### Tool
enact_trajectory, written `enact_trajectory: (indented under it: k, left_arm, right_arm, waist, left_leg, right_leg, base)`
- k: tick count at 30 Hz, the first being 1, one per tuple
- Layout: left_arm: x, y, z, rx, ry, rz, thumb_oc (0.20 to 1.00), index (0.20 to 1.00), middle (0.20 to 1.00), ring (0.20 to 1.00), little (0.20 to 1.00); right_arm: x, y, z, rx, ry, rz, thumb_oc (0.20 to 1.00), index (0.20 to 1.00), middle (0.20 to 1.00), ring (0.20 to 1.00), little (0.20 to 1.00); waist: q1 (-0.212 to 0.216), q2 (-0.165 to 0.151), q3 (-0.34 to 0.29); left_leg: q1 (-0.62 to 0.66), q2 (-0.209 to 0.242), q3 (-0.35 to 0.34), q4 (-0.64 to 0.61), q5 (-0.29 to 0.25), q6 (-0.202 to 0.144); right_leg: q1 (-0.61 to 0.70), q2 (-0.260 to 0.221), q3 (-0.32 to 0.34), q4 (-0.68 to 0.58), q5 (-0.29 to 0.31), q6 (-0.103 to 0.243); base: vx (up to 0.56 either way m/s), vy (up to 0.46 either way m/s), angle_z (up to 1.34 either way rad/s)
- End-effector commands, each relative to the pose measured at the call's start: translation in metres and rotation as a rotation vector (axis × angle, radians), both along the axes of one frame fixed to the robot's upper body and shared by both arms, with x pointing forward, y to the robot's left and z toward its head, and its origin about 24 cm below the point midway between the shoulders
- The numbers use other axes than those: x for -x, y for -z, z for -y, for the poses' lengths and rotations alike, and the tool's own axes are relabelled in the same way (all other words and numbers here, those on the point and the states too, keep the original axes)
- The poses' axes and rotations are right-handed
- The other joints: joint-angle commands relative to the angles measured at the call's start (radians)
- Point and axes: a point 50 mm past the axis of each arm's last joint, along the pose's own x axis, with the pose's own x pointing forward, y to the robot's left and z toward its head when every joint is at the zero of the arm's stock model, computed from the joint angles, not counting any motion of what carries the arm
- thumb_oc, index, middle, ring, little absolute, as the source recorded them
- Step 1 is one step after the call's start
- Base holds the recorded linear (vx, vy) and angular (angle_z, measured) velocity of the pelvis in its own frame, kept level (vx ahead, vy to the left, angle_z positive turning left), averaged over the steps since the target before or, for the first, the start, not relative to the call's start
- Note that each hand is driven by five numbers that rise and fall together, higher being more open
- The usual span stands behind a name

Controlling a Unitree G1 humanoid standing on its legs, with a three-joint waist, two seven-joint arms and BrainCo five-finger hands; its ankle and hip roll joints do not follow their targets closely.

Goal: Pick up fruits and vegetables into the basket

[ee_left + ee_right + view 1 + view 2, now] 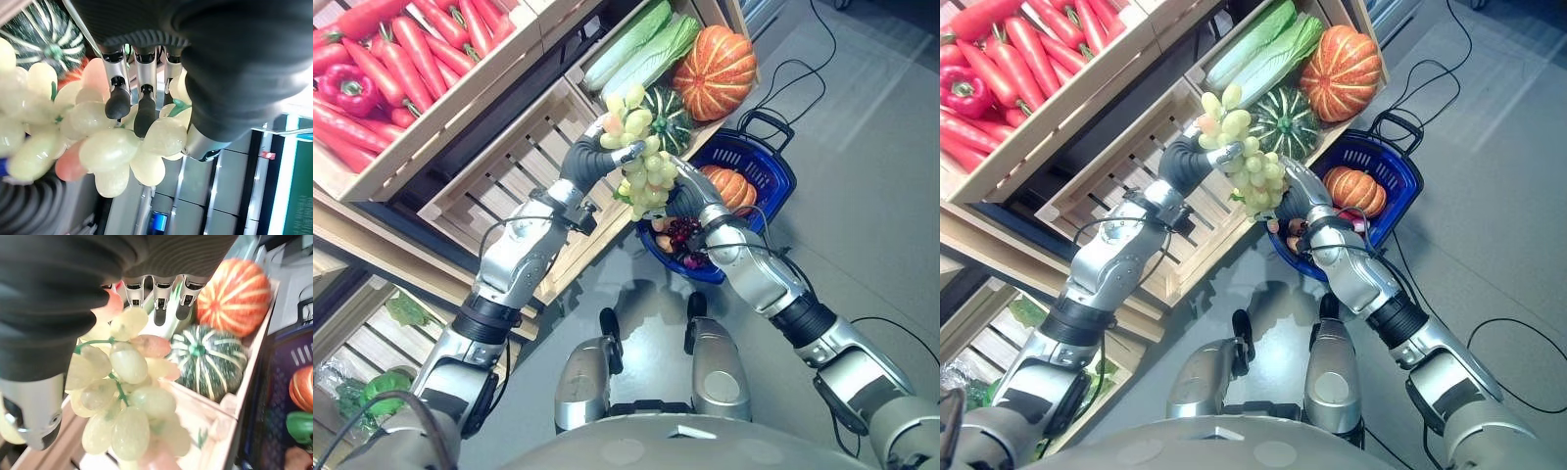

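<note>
A bunch of pale green grapes (641, 162) with a few pink ones hangs in the air in front of the wooden shelves. My left hand (592, 149) holds its upper part, with the fingers (117, 103) and thumb curled round the grapes (112, 147). My right hand (693, 191) reaches up from the lower right, and its nearly straight fingers (159, 308) rest against the bunch (127, 367). The blue basket (775, 162) stands on the floor just right of both hands. It holds an orange pumpkin (729, 186) and dark red grapes (683, 233).
Behind the grapes, a crate holds an orange pumpkin (715, 59), a green striped pumpkin (674, 119) and cabbages (641, 44). Long red chili peppers and a red pepper (350, 86) fill the upper left crate. An empty slatted crate (494, 181) sits below it. Grey floor lies to the right.
</note>
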Motion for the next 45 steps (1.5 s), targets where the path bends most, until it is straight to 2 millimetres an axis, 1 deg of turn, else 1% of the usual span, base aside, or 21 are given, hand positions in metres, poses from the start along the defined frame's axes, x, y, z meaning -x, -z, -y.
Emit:
enact_trajectory:
  k: [1,8,11,14,19,21,22,27,28,32,35,40,45]
  left_arm:
    - [0.018,-0.016,0.019,0.134,0.092,0.063,0.200,0.200,0.200,0.200,0.200]
    - [0.025,-0.009,0.026,0.183,0.122,0.031,0.200,0.200,0.200,0.200,0.200]
    - [0.029,-0.006,0.031,0.205,0.139,0.013,0.200,0.200,0.200,0.200,0.200]
    - [0.032,-0.005,0.035,0.227,0.158,0.010,0.200,0.200,0.200,0.200,0.200]
    - [0.037,-0.005,0.043,0.270,0.206,-0.018,0.200,0.200,0.200,0.200,0.200]
    - [0.037,-0.005,0.044,0.271,0.209,-0.020,0.200,0.200,0.200,0.200,0.200]
    - [0.038,-0.004,0.048,0.285,0.229,-0.035,0.200,0.200,0.200,0.200,0.200]
    - [0.041,-0.001,0.054,0.315,0.265,-0.074,0.200,0.200,0.200,0.200,0.200]
    - [0.042,0.000,0.056,0.329,0.276,-0.088,0.200,0.200,0.200,0.200,0.200]
    - [0.043,0.000,0.058,0.347,0.293,-0.103,0.200,0.200,0.200,0.200,0.200]
    - [0.044,0.002,0.060,0.372,0.313,-0.131,0.200,0.200,0.200,0.200,0.200]
    - [0.046,0.006,0.063,0.402,0.322,-0.170,0.200,0.200,0.200,0.200,0.200]
    - [0.046,0.012,0.064,0.409,0.312,-0.212,0.200,0.200,0.200,0.200,0.200]
  right_arm:
    - [0.007,-0.005,-0.022,-0.186,-0.026,0.050,1.000,1.000,1.000,1.000,1.000]
    - [0.017,-0.006,-0.032,-0.377,-0.114,0.015,1.000,1.000,1.000,1.000,1.000]
    - [0.019,-0.006,-0.033,-0.416,-0.087,0.032,1.000,1.000,1.000,1.000,1.000]
    - [0.019,-0.001,-0.032,-0.455,-0.052,-0.001,1.000,1.000,1.000,1.000,1.000]
    - [0.023,0.004,-0.042,-0.553,-0.113,-0.091,1.000,1.000,1.000,1.000,1.000]
    - [0.024,0.004,-0.043,-0.561,-0.120,-0.096,1.000,1.000,1.000,1.000,1.000]
    - [0.026,0.003,-0.048,-0.625,-0.155,-0.122,1.000,1.000,1.000,1.000,1.000]
    - [0.028,0.000,-0.055,-0.714,-0.177,-0.114,1.000,1.000,1.000,1.000,1.000]
    - [0.027,0.001,-0.056,-0.723,-0.179,-0.113,0.200,0.200,0.200,0.200,0.200]
    - [0.027,0.002,-0.057,-0.721,-0.185,-0.116,0.200,0.200,0.200,0.200,0.200]
    - [0.027,0.005,-0.058,-0.768,-0.193,-0.140,0.200,0.200,0.200,0.200,0.200]
    - [0.027,0.004,-0.055,-0.847,-0.175,-0.116,0.200,0.200,0.200,0.200,0.200]
    - [0.027,0.001,-0.051,-0.859,-0.174,-0.084,0.200,0.200,0.200,0.200,0.200]
  waist:
    - [0.004,-0.028,-0.060]
    - [0.008,-0.025,-0.071]
    - [0.011,-0.026,-0.078]
    - [0.011,-0.027,-0.080]
    - [0.014,-0.029,-0.075]
    - [0.014,-0.029,-0.075]
    - [0.016,-0.031,-0.074]
    - [0.023,-0.034,-0.076]
    - [0.025,-0.036,-0.078]
    - [0.028,-0.037,-0.080]
    - [0.033,-0.040,-0.084]
    - [0.035,-0.044,-0.089]
    - [0.033,-0.046,-0.090]
  left_leg:
    - [0.005,-0.034,-0.048,0.016,-0.088,0.042]
    - [0.023,-0.035,-0.051,0.006,-0.090,0.045]
    - [0.028,-0.034,-0.051,0.006,-0.092,0.048]
    - [0.032,-0.033,-0.050,0.008,-0.097,0.050]
    - [0.035,-0.033,-0.053,0.010,-0.098,0.053]
    - [0.035,-0.033,-0.053,0.010,-0.098,0.054]
    - [0.038,-0.032,-0.054,0.010,-0.098,0.054]
    - [0.040,-0.029,-0.057,0.012,-0.098,0.054]
    - [0.041,-0.028,-0.057,0.013,-0.099,0.055]
    - [0.042,-0.027,-0.057,0.014,-0.099,0.056]
    - [0.046,-0.024,-0.060,0.011,-0.097,0.056]
    - [0.053,-0.020,-0.060,0.001,-0.093,0.056]
    - [0.057,-0.017,-0.057,-0.002,-0.091,0.057]
  right_leg:
    - [0.111,-0.053,0.001,-0.036,-0.088,0.086]
    - [0.127,-0.057,-0.006,-0.042,-0.086,0.090]
    - [0.133,-0.057,-0.011,-0.044,-0.085,0.090]
    - [0.138,-0.057,-0.014,-0.047,-0.085,0.089]
    - [0.144,-0.058,-0.018,-0.048,-0.084,0.089]
    - [0.144,-0.058,-0.019,-0.048,-0.084,0.089]
    - [0.148,-0.059,-0.021,-0.048,-0.083,0.089]
    - [0.155,-0.061,-0.029,-0.051,-0.081,0.090]
    - [0.158,-0.061,-0.032,-0.053,-0.080,0.089]
    - [0.162,-0.062,-0.035,-0.056,-0.078,0.088]
    - [0.169,-0.062,-0.040,-0.060,-0.077,0.088]
    - [0.176,-0.060,-0.045,-0.067,-0.072,0.091]
    - [0.180,-0.058,-0.046,-0.070,-0.070,0.091]
  base:
    - [0.00,0.000,0.00]
    - [0.01,-0.002,0.00]
    - [0.04,-0.017,0.01]
    - [0.03,-0.008,0.03]
    - [0.00,0.000,0.00]
    - [0.01,-0.012,0.05]
    - [0.02,-0.023,0.06]
    - [0.02,-0.028,0.07]
    - [0.00,0.000,0.00]
    - [0.00,0.000,0.00]
    - [0.01,-0.025,0.04]
    - [0.01,-0.033,0.07]
    - [0.00,-0.009,0.01]
